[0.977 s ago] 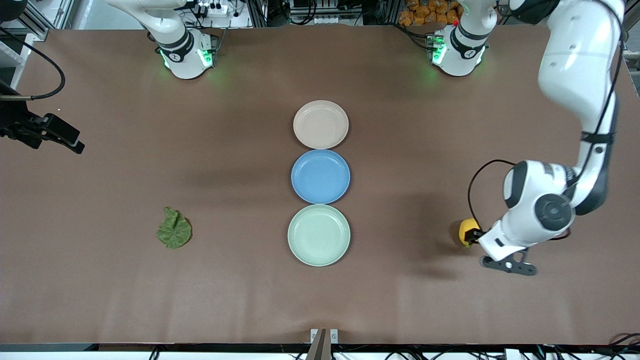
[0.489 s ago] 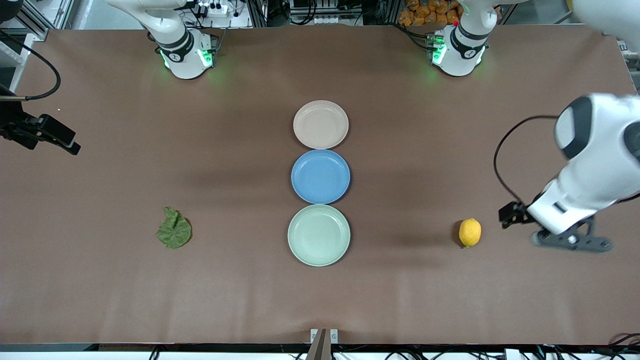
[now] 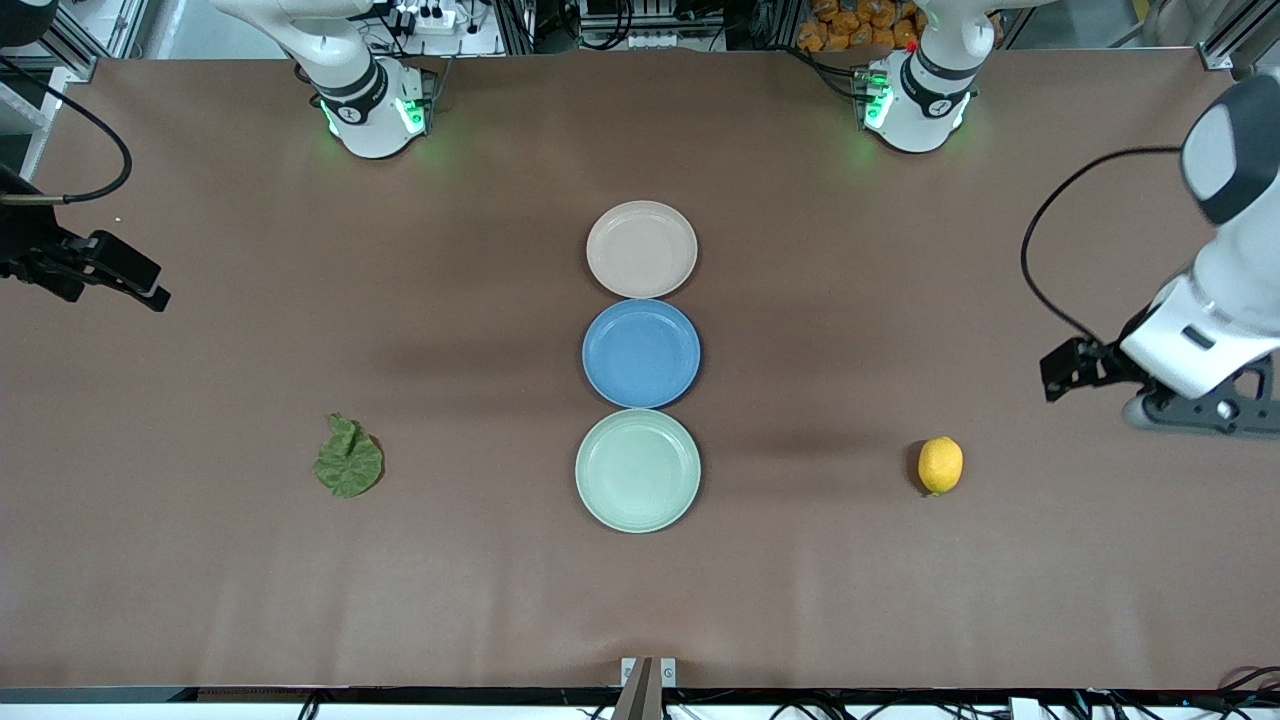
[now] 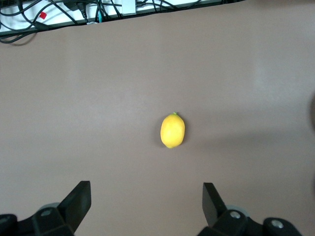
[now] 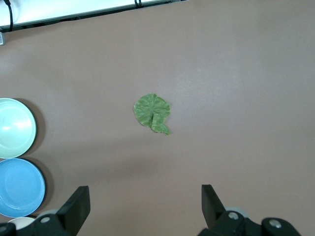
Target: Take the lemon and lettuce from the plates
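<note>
The lemon (image 3: 940, 465) lies on the bare table toward the left arm's end, apart from the mint green plate (image 3: 638, 470). The lettuce (image 3: 348, 458) lies flat on the table toward the right arm's end. The beige-pink plate (image 3: 641, 249) and the mint green plate hold nothing. My left gripper (image 4: 146, 196) hangs open and empty above the table with the lemon (image 4: 172, 130) ahead of its fingertips. My right gripper (image 5: 145, 196) is open and empty, high over the table, with the lettuce (image 5: 152, 113) in its view.
A blue plate (image 3: 641, 353) sits between the two task plates, all three in a row mid-table. The left arm (image 3: 1215, 300) hangs at its end of the table, and the right arm's hand (image 3: 95, 265) at the other. Cables run along the table's base-side edge (image 4: 74, 14).
The left arm has risen and drawn away from the lemon toward its own end of the table, leaving the lemon lying there. The right arm has barely shifted.
</note>
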Action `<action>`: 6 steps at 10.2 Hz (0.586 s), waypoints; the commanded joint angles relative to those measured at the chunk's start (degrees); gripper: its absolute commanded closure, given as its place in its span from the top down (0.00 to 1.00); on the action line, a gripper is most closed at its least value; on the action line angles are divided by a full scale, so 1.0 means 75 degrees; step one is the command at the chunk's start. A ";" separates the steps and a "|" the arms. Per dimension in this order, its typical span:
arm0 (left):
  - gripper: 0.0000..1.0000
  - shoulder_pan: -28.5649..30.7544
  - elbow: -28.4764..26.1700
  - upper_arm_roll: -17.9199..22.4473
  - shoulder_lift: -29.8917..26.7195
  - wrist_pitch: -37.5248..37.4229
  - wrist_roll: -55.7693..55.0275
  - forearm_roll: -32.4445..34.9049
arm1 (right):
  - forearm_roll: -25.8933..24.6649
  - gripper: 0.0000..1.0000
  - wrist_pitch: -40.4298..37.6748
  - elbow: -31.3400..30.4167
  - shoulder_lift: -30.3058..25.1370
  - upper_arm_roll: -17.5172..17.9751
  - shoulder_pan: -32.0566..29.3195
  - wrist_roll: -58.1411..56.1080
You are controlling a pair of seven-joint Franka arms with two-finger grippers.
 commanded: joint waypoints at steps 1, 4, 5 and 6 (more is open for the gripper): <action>1.00 0.0189 -0.0272 0.0035 -0.0613 -0.0605 -0.0031 -0.0634 | -0.0089 1.00 -0.0020 0.0101 0.0033 -0.0028 0.0061 0.0028; 1.00 0.0410 -0.0272 -0.0046 -0.0836 -0.0784 -0.0019 -0.0659 | -0.0089 1.00 -0.0043 0.0124 0.0033 -0.0051 0.0049 -0.0053; 1.00 0.0412 -0.0272 -0.0047 -0.0941 -0.0889 -0.0031 -0.0671 | -0.0100 1.00 -0.0043 0.0136 0.0033 -0.0051 0.0049 -0.0193; 1.00 0.0366 -0.0330 0.0035 -0.1128 -0.0901 -0.0043 -0.0660 | -0.0100 1.00 -0.0043 0.0148 0.0045 -0.0051 0.0061 -0.0276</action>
